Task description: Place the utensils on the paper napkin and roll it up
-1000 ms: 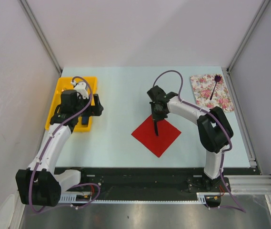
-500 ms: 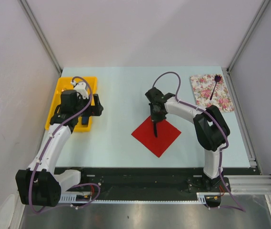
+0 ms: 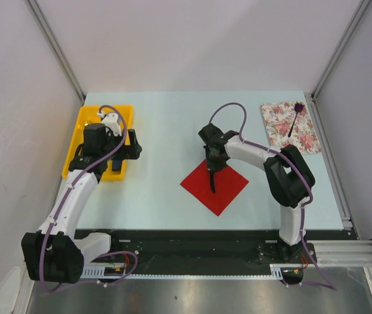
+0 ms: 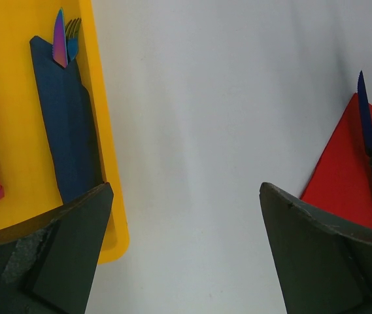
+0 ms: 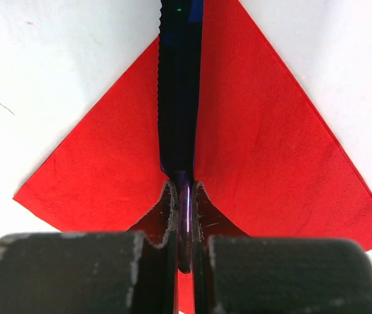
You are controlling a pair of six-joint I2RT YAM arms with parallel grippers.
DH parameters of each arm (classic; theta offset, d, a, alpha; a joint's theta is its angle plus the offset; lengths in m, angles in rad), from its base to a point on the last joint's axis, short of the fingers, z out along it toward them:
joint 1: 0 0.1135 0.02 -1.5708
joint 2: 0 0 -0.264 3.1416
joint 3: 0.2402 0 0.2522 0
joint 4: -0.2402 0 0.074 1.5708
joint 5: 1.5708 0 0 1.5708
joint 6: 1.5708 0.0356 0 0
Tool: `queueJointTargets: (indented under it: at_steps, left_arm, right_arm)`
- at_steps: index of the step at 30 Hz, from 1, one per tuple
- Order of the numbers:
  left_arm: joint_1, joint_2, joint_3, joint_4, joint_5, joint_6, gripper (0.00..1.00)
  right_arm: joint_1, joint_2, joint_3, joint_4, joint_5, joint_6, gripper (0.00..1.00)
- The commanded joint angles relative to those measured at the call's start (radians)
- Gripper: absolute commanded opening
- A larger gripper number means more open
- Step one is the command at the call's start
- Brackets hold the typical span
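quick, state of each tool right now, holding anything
left tool: open, holding nothing
right tool: shut on the blue knife, over the red napkin

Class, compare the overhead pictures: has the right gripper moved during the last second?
Yes. The right gripper, shut on the knife, has shifted slightly down the picture over the red napkin, which lies where it was.

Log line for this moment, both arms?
right gripper: shut on blue knife, held over red napkin | left gripper: open, above yellow tray | roll: not started
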Motion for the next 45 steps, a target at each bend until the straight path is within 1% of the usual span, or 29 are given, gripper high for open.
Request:
queueJointTargets:
  at_steps: [1,3,5,6,7,9,12,13,15,17,20,21,22,23,24,25,26,27,28,30,31,32,35,36,37,39,41,44,45]
  left_arm:
    - [-0.001,-0.025,-0.009,0.014,0.0,-0.018,1.0]
    - [-0.001,-0.024,-0.007,0.012,-0.002,-0.015,1.0]
    - [-0.001,-0.023,-0.005,0.009,-0.003,-0.017,1.0]
    - [-0.001,-0.022,-0.005,0.008,-0.003,-0.012,1.0]
    - [-0.001,-0.02,-0.002,0.005,-0.002,-0.011,1.0]
    - [-0.001,-0.017,0.001,-0.001,-0.002,-0.006,1.0]
    - [-0.001,-0.013,0.014,-0.014,0.001,0.008,1.0]
    - [-0.001,-0.011,0.024,-0.018,0.003,0.011,1.0]
    - [-0.001,-0.005,0.036,-0.028,0.015,0.026,0.99]
    - [-0.001,0.01,0.059,-0.032,0.018,0.035,1.0]
    - [-0.001,0.039,0.094,-0.031,0.038,0.051,1.0]
    - [-0.001,0.047,0.102,-0.031,0.043,0.054,1.0]
    - [-0.001,0.062,0.119,-0.021,0.056,0.055,1.0]
    - [-0.003,0.07,0.125,-0.018,0.062,0.057,1.0]
    - [-0.003,0.081,0.133,-0.014,0.069,0.061,1.0]
    - [-0.003,0.091,0.151,-0.005,0.07,0.063,1.0]
    - [-0.004,0.108,0.159,-0.001,0.066,0.061,1.0]
    - [-0.004,0.118,0.168,0.003,0.061,0.061,1.0]
    - [-0.004,0.127,0.183,0.012,0.056,0.061,1.0]
    - [-0.004,0.15,0.192,0.026,0.046,0.06,1.0]
    - [-0.004,0.157,0.197,0.043,0.046,0.057,1.0]
    - [-0.004,0.164,0.2,0.048,0.046,0.051,1.0]
    - [-0.004,0.19,0.209,0.068,0.046,0.043,1.0]
    - [-0.004,0.205,0.212,0.068,0.046,0.044,1.0]
    - [-0.004,0.21,0.217,0.071,0.046,0.045,1.0]
    - [-0.004,0.236,0.22,0.071,0.047,0.051,1.0]
    - [-0.004,0.254,0.231,0.068,0.049,0.054,1.0]
    - [-0.004,0.289,0.254,0.058,0.05,0.054,1.0]
    - [-0.004,0.299,0.263,0.054,0.05,0.052,1.0]
  right_arm:
    - [-0.009,0.012,-0.003,0.032,-0.02,0.023,0.03]
    - [-0.015,0.026,-0.001,0.032,-0.027,0.026,0.06]
    - [-0.026,0.034,-0.001,0.033,-0.035,0.031,0.13]
    - [-0.027,0.037,-0.001,0.033,-0.038,0.032,0.19]
    - [-0.03,0.038,-0.003,0.032,-0.047,0.035,0.32]
    - [-0.041,0.04,-0.003,0.027,-0.058,0.042,0.35]
    - [-0.056,0.019,0.017,0.004,-0.082,0.039,0.55]
    - [-0.06,0.006,0.051,-0.005,-0.092,0.032,0.57]
    - [-0.076,-0.003,0.106,-0.055,-0.093,-0.003,0.57]
    - [-0.095,-0.029,0.175,-0.078,-0.122,-0.044,0.6]
    - [-0.147,-0.072,0.227,-0.059,-0.136,-0.18,0.65]
    - [-0.196,-0.075,0.238,-0.051,-0.179,-0.261,0.66]
    - [-0.223,-0.077,0.255,-0.052,-0.2,-0.297,0.73]
    - [-0.257,-0.064,0.288,-0.062,-0.228,-0.328,0.77]
    - [-0.291,-0.06,0.305,-0.069,-0.292,-0.357,0.82]
    - [-0.358,-0.055,0.316,-0.077,-0.3,-0.409,0.93]
    - [-0.392,-0.052,0.322,-0.074,-0.308,-0.428,0.99]
    - [-0.424,-0.046,0.336,-0.069,-0.337,-0.452,1.0]
    - [-0.491,-0.037,0.345,-0.065,-0.34,-0.489,1.0]
    - [-0.552,0.014,0.416,-0.075,-0.337,-0.506,1.0]
    - [-0.579,0.034,0.445,-0.091,-0.322,-0.529,1.0]
    - [-0.634,0.054,0.472,-0.094,-0.31,-0.531,0.99]
    - [-0.728,0.13,0.565,-0.098,-0.245,-0.515,0.96]
    - [-0.748,0.168,0.618,-0.105,-0.237,-0.514,0.92]
    - [-0.77,0.19,0.641,-0.103,-0.236,-0.494,0.92]
    - [-0.811,0.225,0.681,-0.089,-0.19,-0.469,0.88]
    - [-0.834,0.296,0.756,-0.074,-0.121,-0.457,0.85]
    - [-0.848,0.399,0.851,-0.052,-0.035,-0.442,0.73]
    - [-0.856,0.422,0.877,-0.039,-0.027,-0.445,0.67]
